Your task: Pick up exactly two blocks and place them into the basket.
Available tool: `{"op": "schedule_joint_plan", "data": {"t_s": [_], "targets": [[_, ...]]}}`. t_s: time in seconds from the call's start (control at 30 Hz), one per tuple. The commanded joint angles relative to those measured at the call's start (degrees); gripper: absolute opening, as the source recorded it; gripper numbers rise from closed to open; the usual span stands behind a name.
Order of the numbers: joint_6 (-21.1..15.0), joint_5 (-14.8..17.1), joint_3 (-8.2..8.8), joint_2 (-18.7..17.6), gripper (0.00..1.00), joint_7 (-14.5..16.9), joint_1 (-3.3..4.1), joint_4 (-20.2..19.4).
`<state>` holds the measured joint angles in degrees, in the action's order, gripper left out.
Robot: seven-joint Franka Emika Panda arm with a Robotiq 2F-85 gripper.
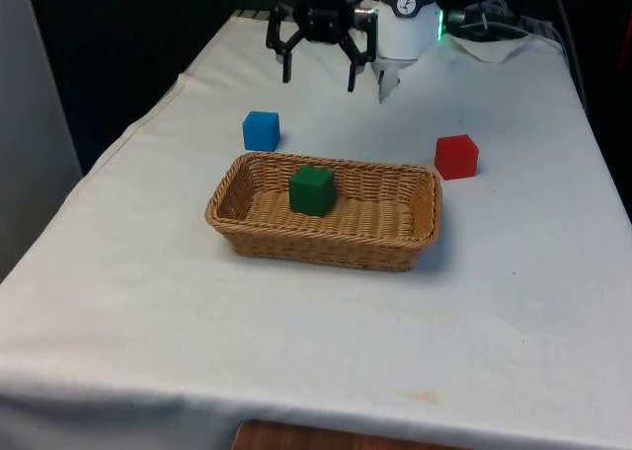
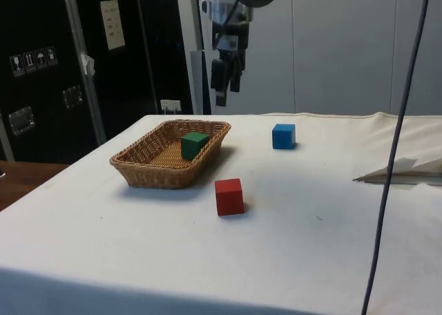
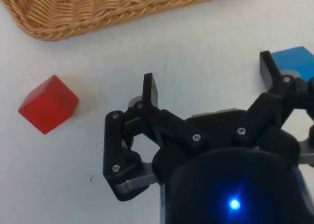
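Already the green block sits in the wicker basket. The claw hangs wide and empty, blue block seemingly nearest below; a skewed descent could knock it away.

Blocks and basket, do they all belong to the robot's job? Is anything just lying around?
For the job: green block already inside the basket; blue block and red block on the cloth; open gripper.

Lying about: crumpled white paper; hanging cable.
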<state>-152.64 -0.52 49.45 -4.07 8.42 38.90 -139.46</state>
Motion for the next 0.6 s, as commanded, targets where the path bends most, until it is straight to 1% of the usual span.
{"op": "schedule_joint_plan", "data": {"t_s": [0.0,0.03,0.1,0.13,0.17,0.3,0.37,0.4,0.43,0.5,0.53,0.57], "targets": [[-0.7,-0.9,0.4,0.6,1.0,0.3,-0.11,-0.8],[-0.9,-0.9,0.74,1.1,1.0,1.2,-0.23,-1.4],[-0.9,-0.9,0.92,1.3,1.0,1.5,-0.23,-1.6],[-0.2,0.0,0.8,1.2,1.0,2.1,-0.17,-1.4],[-1.1,-0.9,1.2,1.7,1.0,2.4,-0.34,-2.2],[-1.4,-0.7,2.01,2.3,1.0,4.4,-0.57,-3.3],[-1.5,-0.5,2.64,2.8,1.0,5.9,-0.74,-4.1],[-0.8,0.1,2.52,2.3,1.0,5.8,-0.57,-3.6],[-1.6,-0.5,2.86,2.9,1.0,6.4,-0.8,-4.4],[-1.8,-0.4,3.32,3.1,1.0,7.3,-0.86,-4.8],[-2.0,-0.3,3.78,3.3,1.0,8.5,-1.03,-5.4],[-2.1,-0.2,4.07,3.4,1.0,9.0,-1.09,-5.6]]}}
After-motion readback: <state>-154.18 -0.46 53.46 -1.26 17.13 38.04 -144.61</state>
